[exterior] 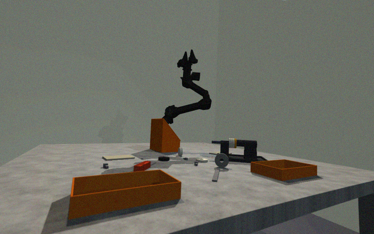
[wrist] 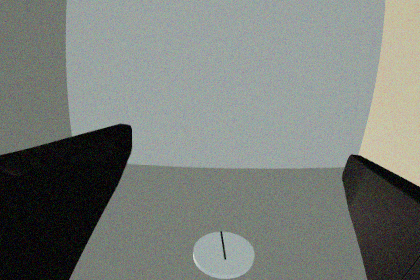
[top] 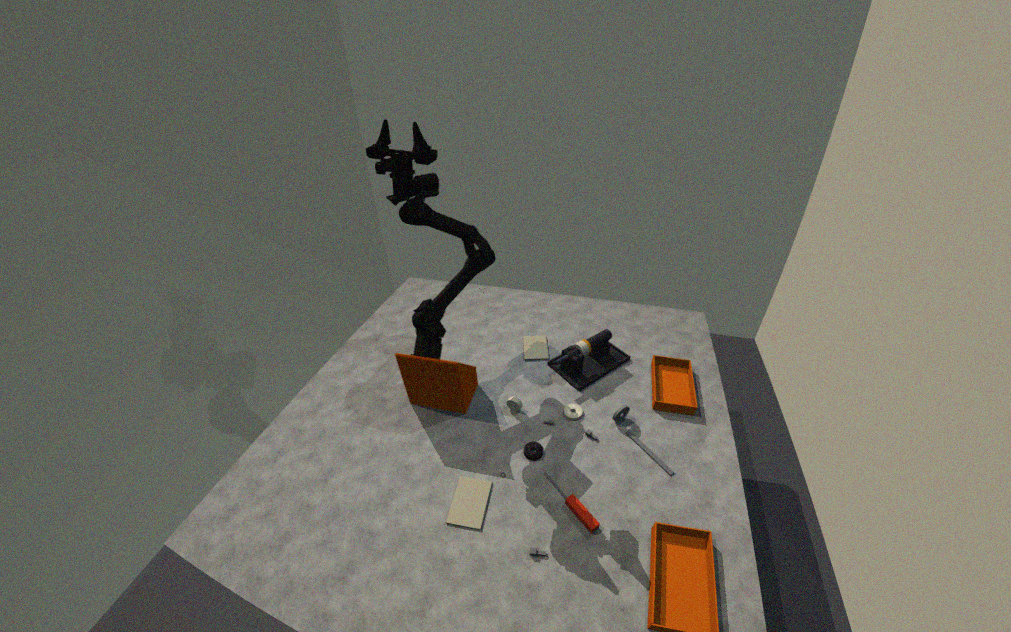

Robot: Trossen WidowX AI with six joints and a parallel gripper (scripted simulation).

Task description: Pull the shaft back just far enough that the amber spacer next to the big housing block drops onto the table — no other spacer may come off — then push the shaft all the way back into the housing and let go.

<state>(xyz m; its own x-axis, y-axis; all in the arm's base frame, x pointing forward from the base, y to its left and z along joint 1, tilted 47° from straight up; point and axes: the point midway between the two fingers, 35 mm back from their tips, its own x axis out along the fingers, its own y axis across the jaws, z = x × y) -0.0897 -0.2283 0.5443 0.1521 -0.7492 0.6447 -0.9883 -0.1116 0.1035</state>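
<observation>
So, the amber spacer [top: 586, 343] [exterior: 235, 143] is on the shaft [top: 558, 360] [exterior: 215, 141], right against the big housing block [exterior: 250, 150] [top: 604, 338]. Exterior view shows pale spacers [exterior: 231, 143] at its 9 o'clock, packed so tight we can't count them reliably. The shaft's inner stretch is hidden by the spacers and housing, and from the top that stack is just a tiny smudge of white and amber.

Our gripper [top: 400, 122] [exterior: 188, 50] [wrist: 242, 153] is up high, well apart from all that, fingers spread wide with nothing between them. From it, the amber spacer sits down at 5 o'clock in both top and exterior views. Wrist cam doesn't catch the spacer at all: both fingers are cut off by the frame, and we get walls plus a pale disc [wrist: 223, 255] near 6 o'clock that we can't identify.

Further out in the top view, going from the housing, the smaller orange tray [top: 671, 360] [exterior: 298, 173] is between 3 and 4 o'clock, the bigger orange tray [top: 682, 528] [exterior: 124, 198] at 5, the red-handled tool [top: 581, 511] [exterior: 142, 166] at 6, and the orange wedge [top: 437, 384] [exterior: 162, 137] at 9.
</observation>
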